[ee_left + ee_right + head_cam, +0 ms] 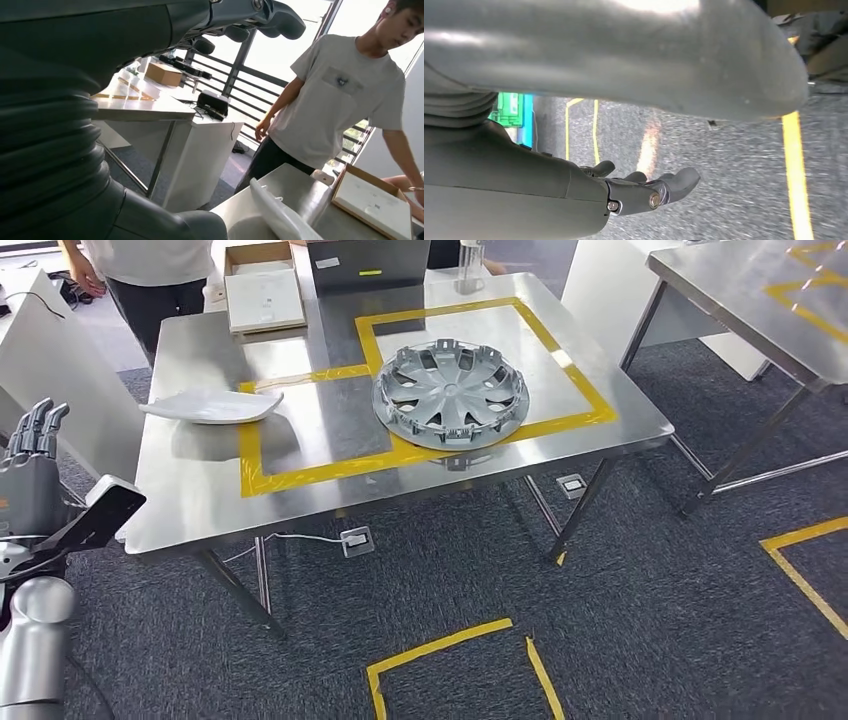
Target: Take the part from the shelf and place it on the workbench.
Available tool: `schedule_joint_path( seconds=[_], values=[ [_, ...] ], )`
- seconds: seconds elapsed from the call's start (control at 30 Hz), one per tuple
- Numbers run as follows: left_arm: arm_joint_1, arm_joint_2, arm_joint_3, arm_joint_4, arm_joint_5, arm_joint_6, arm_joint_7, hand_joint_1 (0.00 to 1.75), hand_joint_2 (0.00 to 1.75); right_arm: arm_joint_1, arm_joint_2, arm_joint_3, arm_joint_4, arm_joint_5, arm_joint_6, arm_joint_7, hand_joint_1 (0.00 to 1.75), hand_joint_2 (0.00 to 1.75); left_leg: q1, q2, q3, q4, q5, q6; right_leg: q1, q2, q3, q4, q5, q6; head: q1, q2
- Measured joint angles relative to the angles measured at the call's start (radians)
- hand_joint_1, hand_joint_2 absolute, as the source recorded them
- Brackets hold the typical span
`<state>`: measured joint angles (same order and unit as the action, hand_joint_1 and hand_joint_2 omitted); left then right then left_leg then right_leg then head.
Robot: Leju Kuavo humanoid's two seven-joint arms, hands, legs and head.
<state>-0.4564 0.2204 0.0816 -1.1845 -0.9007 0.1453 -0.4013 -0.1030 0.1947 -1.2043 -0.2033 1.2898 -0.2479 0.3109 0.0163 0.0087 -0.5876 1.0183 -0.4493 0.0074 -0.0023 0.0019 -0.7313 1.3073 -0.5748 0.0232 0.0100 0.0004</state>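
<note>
A silver wheel cover (450,395) lies flat on the steel workbench (200,510), inside a yellow tape outline. A white curved part (212,406) lies to its left on the tape's edge; the left wrist view shows that white part (280,216) close up. My left hand (35,440) is raised beside the workbench's left end, fingers pointing up and holding nothing. Its fingers (260,17) hang apart from the white part. My right hand (644,190) hangs over the carpet with its fingers stretched out and nothing in them.
A person (330,100) stands at the workbench's far left corner beside a flat cardboard box (263,295). A dark box (368,265) sits at the far edge. A second steel table (760,300) stands to the right. Yellow tape marks (450,660) cross the carpet.
</note>
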Motion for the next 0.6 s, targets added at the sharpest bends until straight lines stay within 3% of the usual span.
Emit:
schedule_joint_path(
  seconds=[0.03, 0.1, 0.17, 0.2, 0.3, 0.37, 0.43, 0.47, 0.5, 0.53, 0.6],
  values=[
    [0.000, 0.000, -0.001, 0.002, 0.000, 0.000, 0.000, 0.00, 1.75, 0.000, 0.000, 0.000, 0.000, 0.000, 0.000, 0.000, 0.00, 0.00, 0.000, 0.000, -0.017, 0.004, 0.011, -0.003, -0.001, 0.000, 0.022, -0.003, 0.021, 0.000, 0.000, 0.000],
    [0.000, -0.001, -0.004, 0.005, 0.000, 0.000, 0.000, 0.00, 1.75, -0.002, -0.001, 0.000, 0.000, 0.000, 0.000, 0.000, 0.00, 0.00, 0.001, 0.001, -0.046, 0.012, 0.028, -0.010, -0.002, 0.000, 0.113, -0.108, 0.058, -0.005, 0.000, 0.000],
    [-0.002, -0.001, -0.004, 0.006, 0.000, 0.000, 0.000, 0.00, 1.75, -0.003, -0.002, 0.000, 0.000, -0.001, 0.000, 0.000, 0.00, 0.00, 0.000, 0.002, -0.061, 0.019, 0.044, -0.021, 0.002, 0.000, 0.196, -0.233, 0.050, -0.018, 0.000, 0.000],
    [-0.003, -0.001, -0.005, 0.006, 0.000, 0.000, 0.000, 0.00, 1.75, -0.004, -0.002, 0.000, 0.000, -0.001, 0.000, 0.000, 0.00, 0.00, -0.001, 0.003, -0.064, 0.019, 0.052, -0.028, 0.005, 0.000, 0.213, -0.266, 0.041, -0.025, 0.000, 0.000],
    [-0.006, -0.002, -0.006, 0.007, 0.000, 0.000, 0.000, 0.00, 1.75, -0.004, -0.002, 0.000, 0.000, -0.002, 0.000, 0.000, 0.00, 0.00, 0.003, 0.003, -0.069, 0.014, 0.062, -0.048, 0.007, -0.001, 0.201, -0.280, 0.060, -0.050, 0.004, 0.000],
    [-0.007, -0.001, -0.006, 0.009, 0.000, 0.000, 0.000, 0.00, 1.75, -0.004, -0.002, 0.000, 0.000, -0.003, 0.001, 0.000, 0.00, 0.00, 0.005, 0.000, -0.090, 0.063, -0.003, -0.057, 0.003, -0.004, 0.181, -0.288, 0.087, -0.065, 0.002, 0.000],
    [-0.006, -0.001, -0.006, 0.011, -0.001, 0.001, 0.002, 0.00, 1.75, -0.004, -0.002, 0.000, 0.000, -0.003, 0.001, 0.000, 0.00, 0.00, 0.005, -0.002, -0.118, 0.175, -0.102, -0.064, 0.005, -0.005, 0.154, -0.288, 0.111, -0.070, 0.000, 0.000],
    [-0.004, -0.001, -0.006, 0.011, -0.001, 0.001, 0.002, 0.00, 1.75, -0.003, -0.002, 0.000, 0.000, -0.003, 0.002, 0.000, 0.00, 0.00, 0.005, -0.002, -0.125, 0.232, -0.128, -0.067, 0.006, -0.005, 0.139, -0.287, 0.123, -0.071, 0.000, 0.000],
    [-0.002, -0.002, -0.007, 0.012, -0.002, 0.001, 0.003, 0.00, 1.75, -0.002, -0.002, 0.000, 0.000, -0.003, 0.002, 0.000, 0.00, 0.00, 0.005, -0.003, -0.122, 0.269, -0.131, -0.068, 0.006, -0.006, 0.124, -0.286, 0.135, -0.070, 0.000, 0.000],
    [0.001, -0.002, -0.007, 0.012, -0.002, 0.001, 0.004, 0.00, 1.75, -0.001, -0.002, 0.000, 0.000, -0.003, 0.002, 0.000, 0.00, 0.00, 0.005, -0.003, -0.103, 0.274, -0.114, -0.068, 0.007, -0.006, 0.108, -0.285, 0.148, -0.069, 0.000, 0.000],
    [0.002, -0.002, -0.007, 0.010, -0.002, 0.002, 0.005, 0.00, 1.75, -0.001, -0.002, 0.000, 0.000, -0.003, 0.002, 0.000, 0.00, 0.00, 0.004, -0.004, -0.018, 0.186, -0.072, -0.062, 0.007, -0.005, 0.078, -0.280, 0.171, -0.065, 0.000, 0.000]
  ],
)
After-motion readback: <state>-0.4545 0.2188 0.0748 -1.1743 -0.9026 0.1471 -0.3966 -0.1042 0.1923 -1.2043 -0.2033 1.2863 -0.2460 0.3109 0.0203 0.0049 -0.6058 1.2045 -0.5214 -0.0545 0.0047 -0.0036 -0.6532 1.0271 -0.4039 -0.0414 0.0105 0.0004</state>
